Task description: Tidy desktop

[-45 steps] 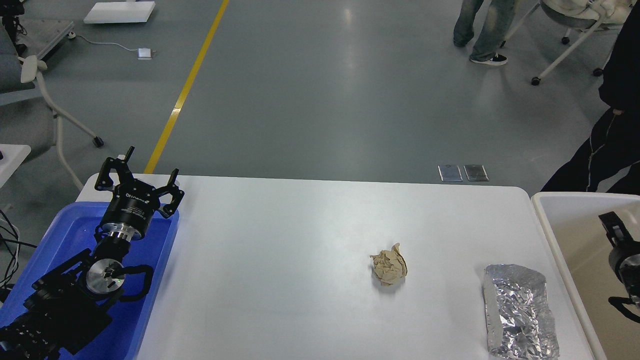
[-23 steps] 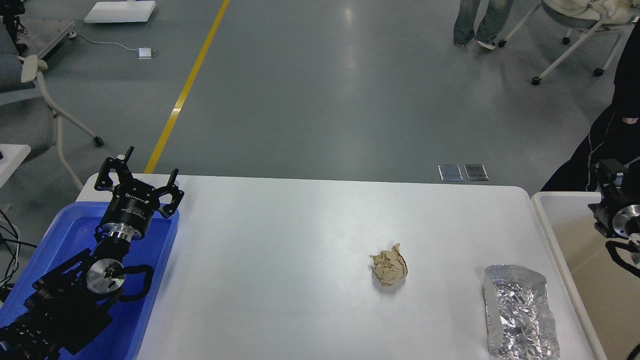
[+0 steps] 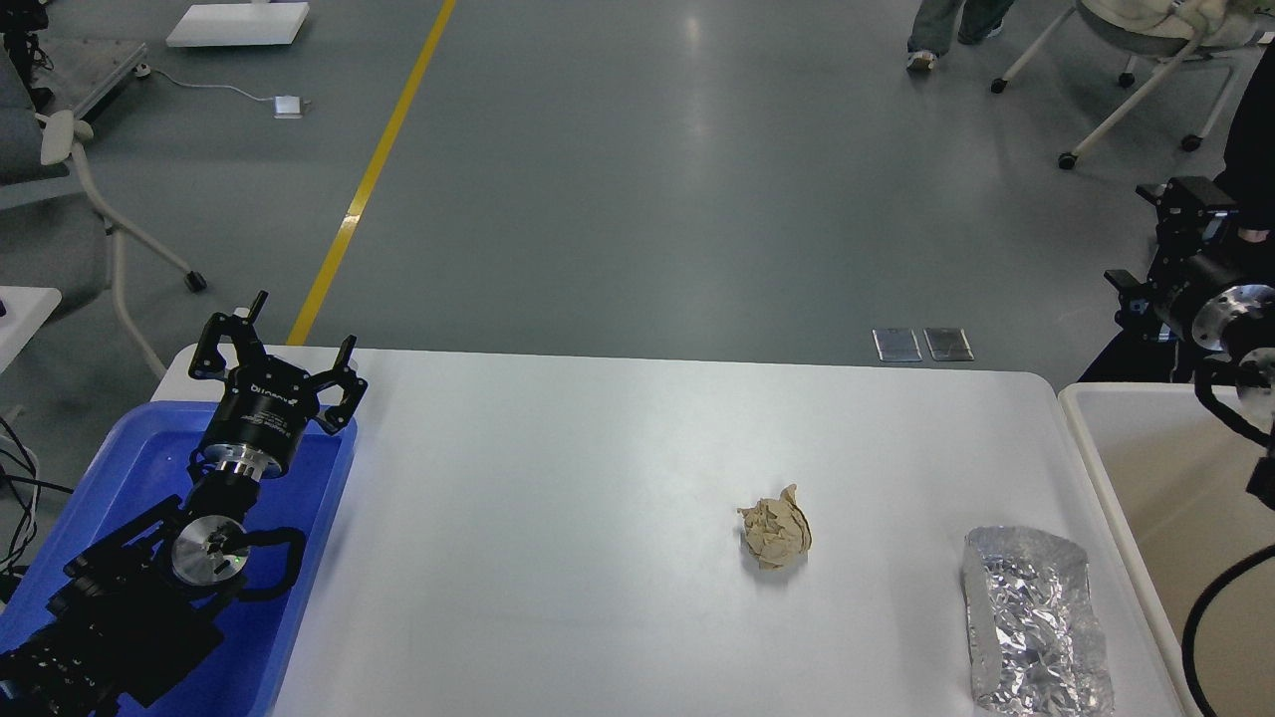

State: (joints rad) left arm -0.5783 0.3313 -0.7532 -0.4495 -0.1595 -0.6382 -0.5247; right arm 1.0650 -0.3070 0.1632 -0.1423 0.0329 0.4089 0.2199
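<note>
The white desktop (image 3: 598, 478) fills the lower middle of the head view. A crumpled beige paper ball (image 3: 775, 533) lies on it right of centre. A crumpled silver foil piece (image 3: 1036, 622) lies at its front right. My left gripper (image 3: 284, 344) is open and empty, held above the desktop's far left corner and the blue tray's far edge. My right gripper (image 3: 1170, 239) is raised at the far right, above the beige bin's far end and away from the desktop. It looks dark and small, but its two fingers can be seen wide open.
A blue tray (image 3: 129, 458) sits under my left arm at the left edge. A beige bin (image 3: 1081, 418) stands against the desktop's right edge. Chairs on wheels (image 3: 1106, 110) and a dark-clothed person (image 3: 1255, 139) are beyond, on the grey floor.
My right arm has risen from low over the beige bin to high above its far end. The left arm, paper ball and foil have not moved. A person at the back walked away.
</note>
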